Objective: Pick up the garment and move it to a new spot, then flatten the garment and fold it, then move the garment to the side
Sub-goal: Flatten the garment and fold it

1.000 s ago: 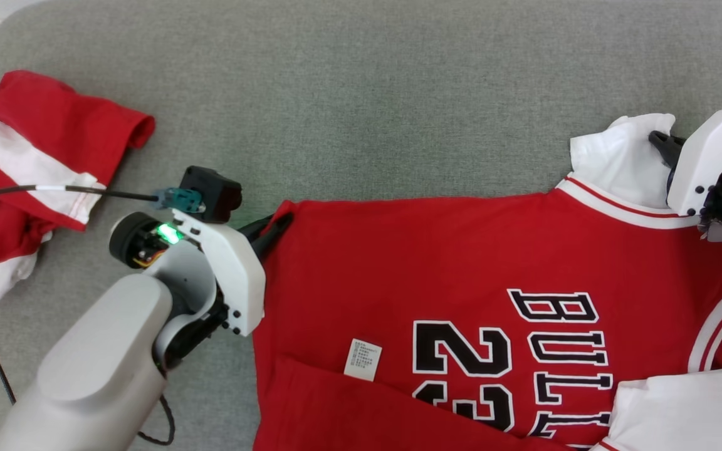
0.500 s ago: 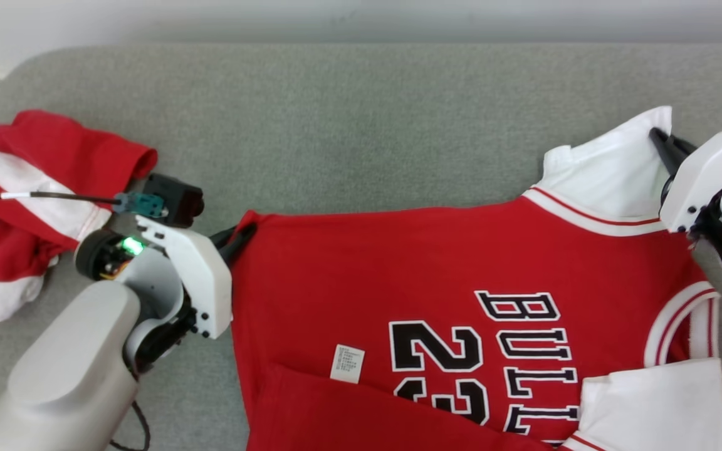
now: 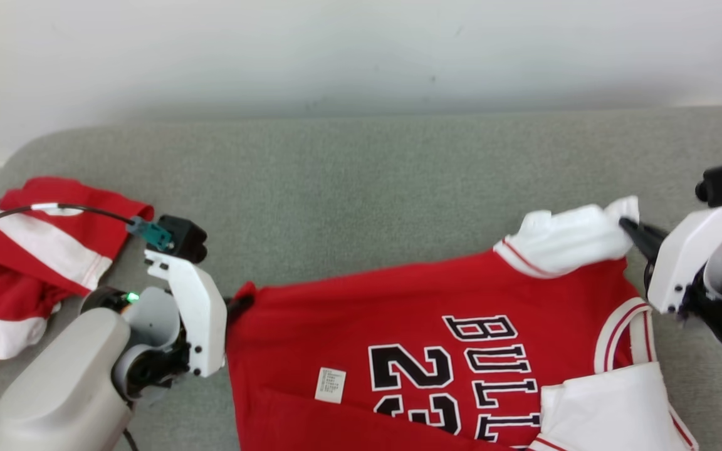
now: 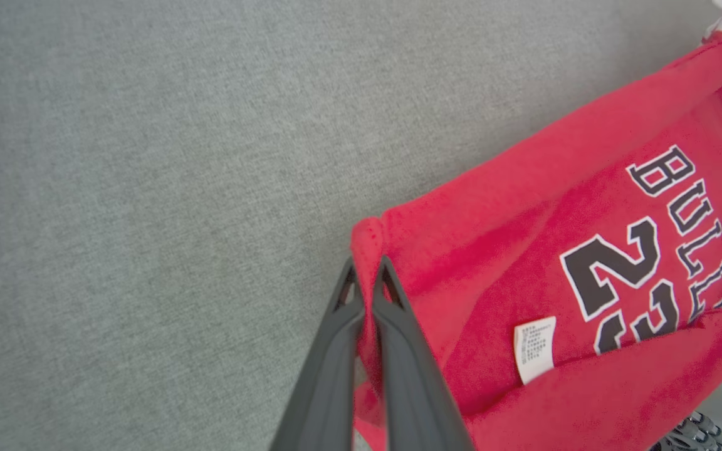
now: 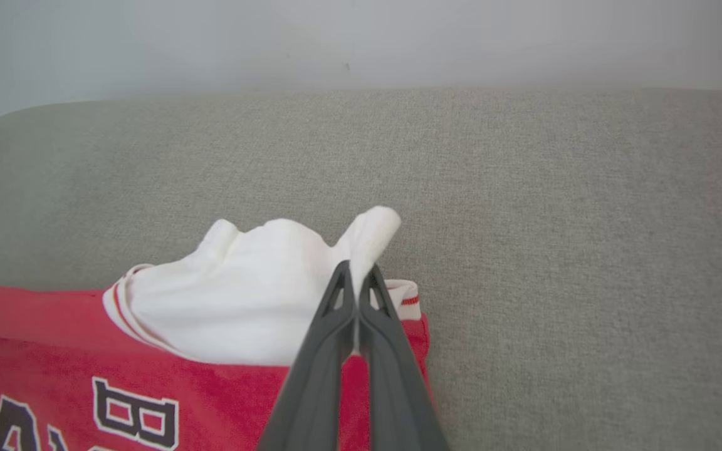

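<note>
Garment [image 3: 398, 313] strung between jaws: left jaws pinch red hem corner [image 4: 367, 235], right jaws pinch white sleeve [image 5: 254, 294].

Loads of room along the back of the grey surface [image 3: 361, 169], that whole strip between the jersey [image 3: 398, 307] and the wall [image 3: 336, 50] is bare. Front middle and right is all jersey. Left edge is blocked by a bunched red-and-white garment [image 3: 16, 288], and a robot arm [image 3: 73, 369] sits in the gap between them.

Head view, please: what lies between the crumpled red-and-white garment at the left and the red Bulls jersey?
The left gripper, shut on a corner of the red Bulls jersey, and its white wrist housing, above bare grey upholstery, as the head view shows.
</note>
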